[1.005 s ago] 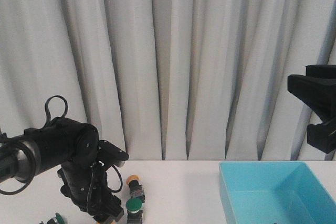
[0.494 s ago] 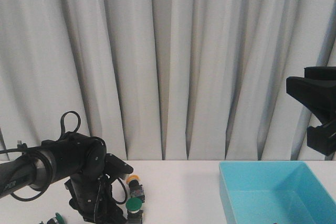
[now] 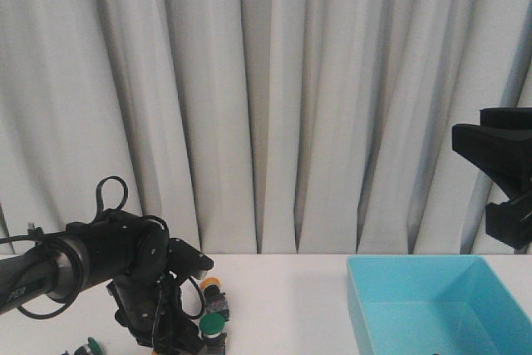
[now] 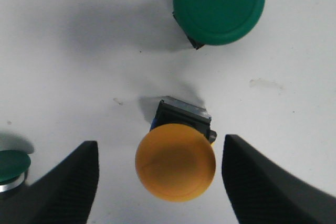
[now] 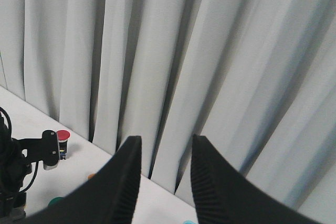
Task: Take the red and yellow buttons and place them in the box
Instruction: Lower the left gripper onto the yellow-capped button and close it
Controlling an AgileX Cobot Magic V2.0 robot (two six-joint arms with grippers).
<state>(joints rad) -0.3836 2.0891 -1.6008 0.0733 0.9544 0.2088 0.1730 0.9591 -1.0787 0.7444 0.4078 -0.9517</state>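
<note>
Progress: early; no button seen in the box [image 3: 376, 293], though its floor is mostly out of frame.
Left gripper [image 4: 157, 182]: spread wide, empty, straddling a yellow button [image 4: 175, 162] on the table [image 4: 79, 77].
Right gripper [image 5: 163, 174]: raised high, parted, holding nothing.
Red button [image 5: 62, 136]: waiting near the curtain [image 5: 210, 51].
Green buttons [image 4: 219, 6]: to be left alone.
Remaining: closing on yellow, carrying across, then red.

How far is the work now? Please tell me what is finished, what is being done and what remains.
Finished: nothing I can confirm; the box shows no button in its visible part. Being done: the left gripper, jaws open, straddles the yellow button, not gripping it. Remaining: grasp it, carry it to the box, then the red button. The right gripper holds nothing.
</note>
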